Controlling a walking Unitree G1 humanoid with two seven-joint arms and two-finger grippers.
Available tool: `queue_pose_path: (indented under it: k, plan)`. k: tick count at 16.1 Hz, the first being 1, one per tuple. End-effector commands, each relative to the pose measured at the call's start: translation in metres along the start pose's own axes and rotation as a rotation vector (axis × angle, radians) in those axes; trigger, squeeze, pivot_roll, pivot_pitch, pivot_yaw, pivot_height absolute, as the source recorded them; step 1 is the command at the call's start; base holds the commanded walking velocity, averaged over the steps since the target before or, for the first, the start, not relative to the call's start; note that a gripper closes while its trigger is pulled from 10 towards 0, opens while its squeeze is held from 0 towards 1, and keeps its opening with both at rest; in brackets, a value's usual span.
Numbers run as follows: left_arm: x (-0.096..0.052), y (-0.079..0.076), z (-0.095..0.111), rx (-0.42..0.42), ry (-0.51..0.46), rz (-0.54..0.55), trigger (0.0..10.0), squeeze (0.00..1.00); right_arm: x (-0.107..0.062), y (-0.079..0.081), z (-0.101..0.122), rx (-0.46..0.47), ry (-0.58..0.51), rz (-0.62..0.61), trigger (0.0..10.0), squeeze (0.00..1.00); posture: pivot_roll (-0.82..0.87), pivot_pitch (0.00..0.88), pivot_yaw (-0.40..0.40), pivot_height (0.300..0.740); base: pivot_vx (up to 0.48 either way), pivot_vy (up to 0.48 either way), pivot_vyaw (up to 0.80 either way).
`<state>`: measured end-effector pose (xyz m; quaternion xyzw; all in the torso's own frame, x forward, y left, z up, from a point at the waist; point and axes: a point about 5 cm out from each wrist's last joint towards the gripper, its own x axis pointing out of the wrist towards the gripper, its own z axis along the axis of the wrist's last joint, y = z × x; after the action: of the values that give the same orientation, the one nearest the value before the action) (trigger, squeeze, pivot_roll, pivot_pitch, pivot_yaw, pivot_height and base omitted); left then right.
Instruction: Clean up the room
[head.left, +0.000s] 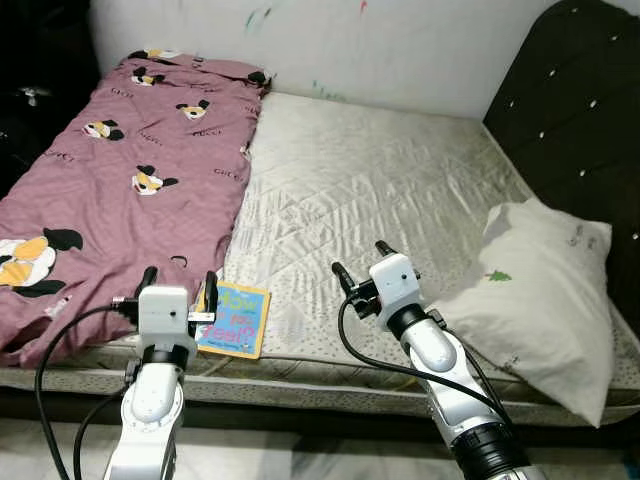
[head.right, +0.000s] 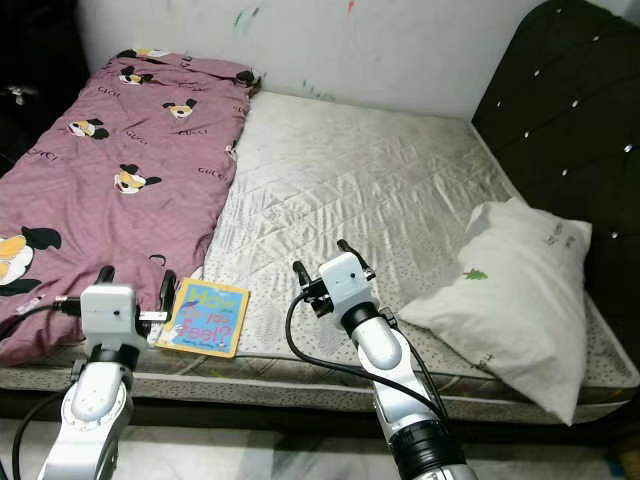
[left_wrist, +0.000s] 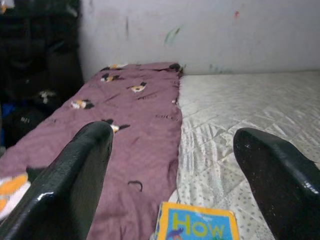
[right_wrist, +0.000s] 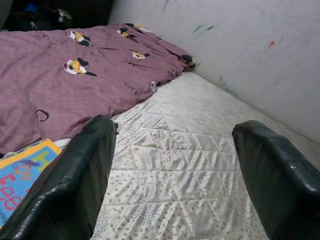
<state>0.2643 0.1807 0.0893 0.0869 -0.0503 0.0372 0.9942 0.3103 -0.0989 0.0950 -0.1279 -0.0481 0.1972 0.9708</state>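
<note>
Left eye view puts your target at the near edge of the bed: a thin, square children's book (head.left: 233, 319) with a bright blue cover and yellow border, lying flat where the blanket meets the bare mattress. Its hand-lettered title begins "How"; in the right eye view the lower word looks like "feel?". One corner sits just beside your left hand (head.left: 178, 287), whose two long black fingers are spread wide, nothing between them, poised above the blanket's edge just left of the book.

Your right hand (head.left: 359, 258) hovers over the mattress to the book's right, fingers likewise spread and empty.

Left of the book you have a mauve blanket (head.left: 130, 170), soft and rumpled, printed with cartoon mouse heads and repeated "GUCCI" lettering. The mattress (head.left: 380, 180) is cream, quilted in diamonds with a small dotted pattern near the front edge, and offers a wide bare stretch between the hands and the wall. A plump white pillow (head.left: 540, 290) with a small green tree print overhangs the right front corner, against a dark tufted headboard (head.left: 580, 110). The white wall (head.left: 400, 50) behind carries faint coloured scribbles.
</note>
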Motion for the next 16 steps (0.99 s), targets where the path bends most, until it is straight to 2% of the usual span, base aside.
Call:
queue_pose_path:
  k: [1, 4, 6, 8, 11, 13, 15, 16]
  plan:
    - [0.006, -0.007, 0.003, 0.003, -0.008, -0.051, 10.0, 0.00, -0.003, -0.008, -0.002, -0.004, 0.005, -0.046, 10.0, 0.00, 0.02, 0.000, -0.080, 0.740, 0.000, 0.000, 0.00]
    - [0.020, -0.020, 0.005, 0.018, -0.015, -0.150, 10.0, 0.00, -0.015, -0.014, -0.008, 0.000, 0.011, -0.138, 10.0, 0.00, -0.06, 0.000, 0.017, 0.740, 0.000, 0.000, 0.00]
    - [0.029, -0.030, 0.007, 0.001, -0.015, -0.216, 10.0, 0.00, -0.028, -0.023, -0.015, -0.013, 0.030, -0.203, 10.0, 0.00, -0.12, 0.000, 0.062, 0.740, 0.000, 0.000, 0.00]
    - [0.036, -0.036, 0.009, 0.003, -0.022, -0.240, 10.0, 0.00, -0.034, -0.025, -0.019, -0.022, 0.039, -0.220, 10.0, 0.00, -0.15, 0.000, 0.069, 0.740, 0.000, 0.000, 0.00]
    - [0.050, -0.044, 0.022, 0.010, -0.082, -0.267, 10.0, 0.00, -0.035, -0.023, -0.020, -0.053, 0.069, -0.233, 10.0, 0.00, -0.17, 0.000, 0.066, 0.740, 0.000, 0.000, 0.00]
    - [0.049, -0.044, 0.021, 0.018, -0.085, -0.283, 10.0, 0.00, -0.035, -0.016, -0.017, -0.049, 0.055, -0.230, 10.0, 0.00, -0.15, 0.000, 0.087, 0.740, 0.000, 0.000, 0.00]
    - [0.044, -0.037, 0.012, 0.016, -0.055, -0.250, 10.0, 0.00, -0.038, -0.020, -0.015, -0.006, 0.031, -0.288, 10.0, 0.00, -0.16, 0.000, 0.141, 0.740, 0.000, 0.000, 0.00]
    - [0.044, -0.037, 0.010, 0.010, -0.047, -0.247, 10.0, 0.00, -0.039, -0.021, -0.016, 0.010, 0.027, -0.305, 10.0, 0.00, -0.16, 0.000, 0.144, 0.740, 0.000, 0.000, 0.00]
